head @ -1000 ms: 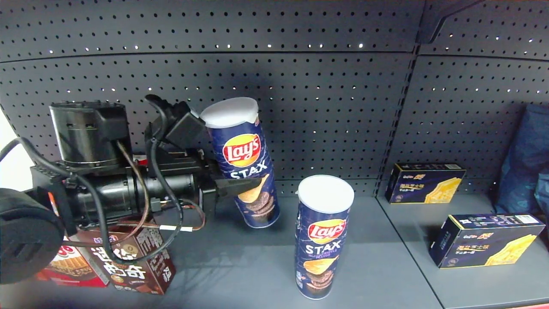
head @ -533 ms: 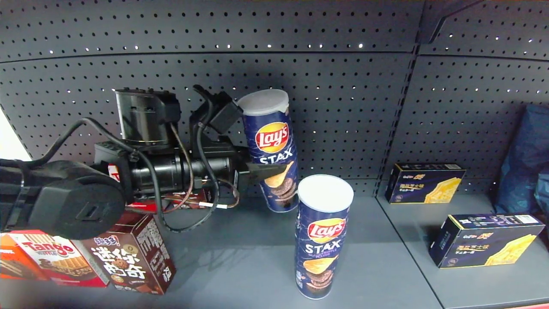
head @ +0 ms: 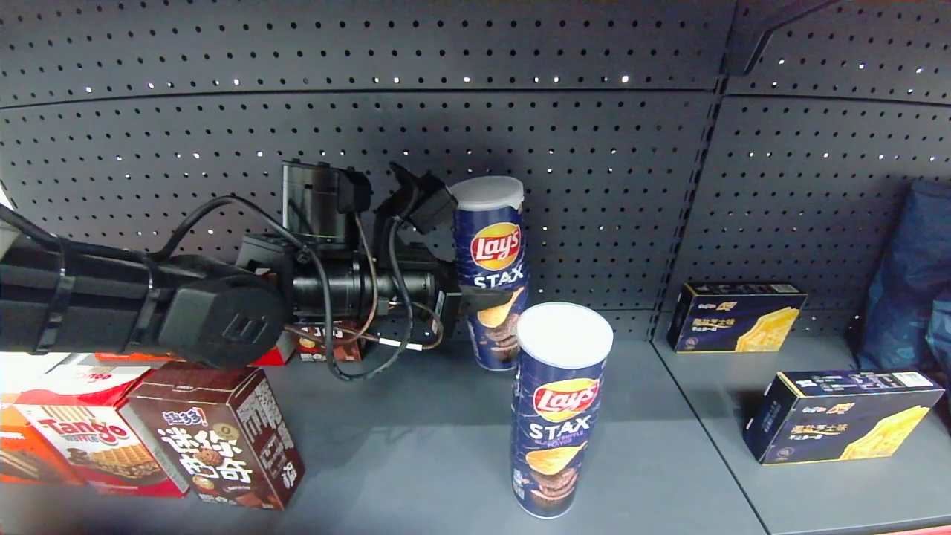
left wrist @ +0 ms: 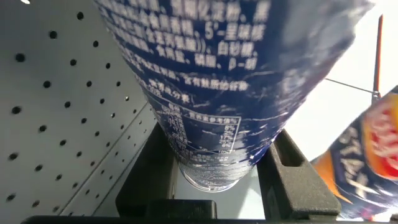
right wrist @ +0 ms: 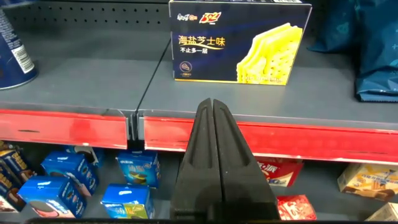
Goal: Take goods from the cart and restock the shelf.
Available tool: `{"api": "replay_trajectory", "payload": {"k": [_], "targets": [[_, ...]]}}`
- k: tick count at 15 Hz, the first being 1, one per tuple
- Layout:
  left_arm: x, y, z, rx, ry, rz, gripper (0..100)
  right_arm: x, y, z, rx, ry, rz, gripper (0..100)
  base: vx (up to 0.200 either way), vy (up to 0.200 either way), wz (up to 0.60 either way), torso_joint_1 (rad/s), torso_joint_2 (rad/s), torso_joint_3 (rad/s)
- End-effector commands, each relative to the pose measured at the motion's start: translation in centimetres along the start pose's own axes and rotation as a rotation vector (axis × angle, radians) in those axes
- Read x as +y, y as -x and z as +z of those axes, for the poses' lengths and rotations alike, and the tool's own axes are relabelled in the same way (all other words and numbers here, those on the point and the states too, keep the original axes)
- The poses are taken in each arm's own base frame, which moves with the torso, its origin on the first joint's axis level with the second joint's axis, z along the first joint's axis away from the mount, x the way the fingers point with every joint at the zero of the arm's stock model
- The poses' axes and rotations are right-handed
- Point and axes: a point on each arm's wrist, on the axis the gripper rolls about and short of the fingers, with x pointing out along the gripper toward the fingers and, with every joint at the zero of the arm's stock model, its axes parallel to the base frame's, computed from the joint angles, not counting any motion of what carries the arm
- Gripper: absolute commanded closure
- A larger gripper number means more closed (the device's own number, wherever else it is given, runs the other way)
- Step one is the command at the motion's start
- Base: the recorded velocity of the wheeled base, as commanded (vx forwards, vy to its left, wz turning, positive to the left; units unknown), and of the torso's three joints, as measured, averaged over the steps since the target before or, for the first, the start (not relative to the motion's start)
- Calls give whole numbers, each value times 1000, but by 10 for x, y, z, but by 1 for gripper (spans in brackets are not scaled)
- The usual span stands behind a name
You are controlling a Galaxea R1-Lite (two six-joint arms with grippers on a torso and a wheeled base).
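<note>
My left gripper (head: 484,301) is shut on a dark blue chips can with a white lid (head: 490,253), gripping its lower half. The can stands nearly upright close to the pegboard back wall, its base low over the grey shelf (head: 416,446); contact with the shelf cannot be told. In the left wrist view the held can (left wrist: 211,93) sits between the two black fingers (left wrist: 149,180). A second, matching can (head: 561,416) stands upright just in front and to the right of it. My right gripper (right wrist: 213,109) is shut and empty, out in front of the red shelf edge (right wrist: 311,140).
A brown biscuit box (head: 215,435) and a red wafer box (head: 82,446) stand at the shelf's front left. Two dark cracker boxes (head: 735,316) (head: 847,412) and a blue bag (head: 914,282) occupy the right bay. Blue packs (right wrist: 62,180) lie on the shelf below.
The left arm has carried the can right and back toward the pegboard, and lower. The can went from tilted to nearly upright, now just behind the standing can.
</note>
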Motion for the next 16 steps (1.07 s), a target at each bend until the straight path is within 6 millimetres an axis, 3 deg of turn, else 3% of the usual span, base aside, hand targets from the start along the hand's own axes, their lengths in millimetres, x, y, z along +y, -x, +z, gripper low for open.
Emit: {"api": "replay_trajectory", "payload": {"k": [1, 7, 16], "targets": [[8, -15, -11, 20, 16, -19, 100, 0, 0, 0, 1, 0, 3, 100, 0, 0, 0, 0, 0, 0], [25, -38, -18, 29, 24, -24, 100, 0, 0, 0, 1, 0, 0, 100, 0, 0, 0, 0, 0, 0], [44, -43, -22, 43, 42, 1, 100, 0, 0, 0, 1, 0, 0, 100, 0, 0, 0, 0, 0, 0]]}}
